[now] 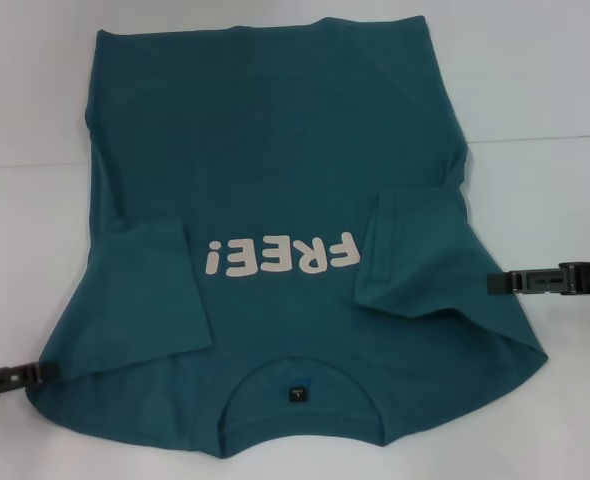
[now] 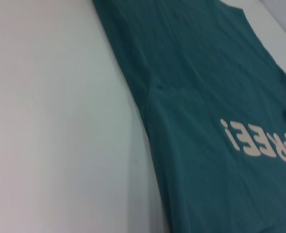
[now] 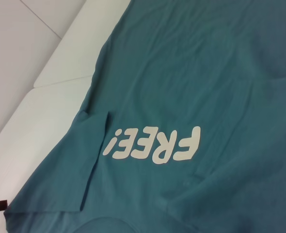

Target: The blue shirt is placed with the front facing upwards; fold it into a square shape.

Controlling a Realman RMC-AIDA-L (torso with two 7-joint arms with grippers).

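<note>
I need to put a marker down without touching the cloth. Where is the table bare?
Bare white table lies left of the teal-blue cotton T-shirt, and right of it beyond the right gripper. Crowded: the near corners, around the left gripper.

A plain white table (image 1: 35, 250) fills the scene, lit softly and evenly with only faint shadows. A thin seam (image 1: 545, 138) runs across its far part. In the right wrist view, pale floor tiles (image 3: 26, 29) lie beyond its edge.
</note>
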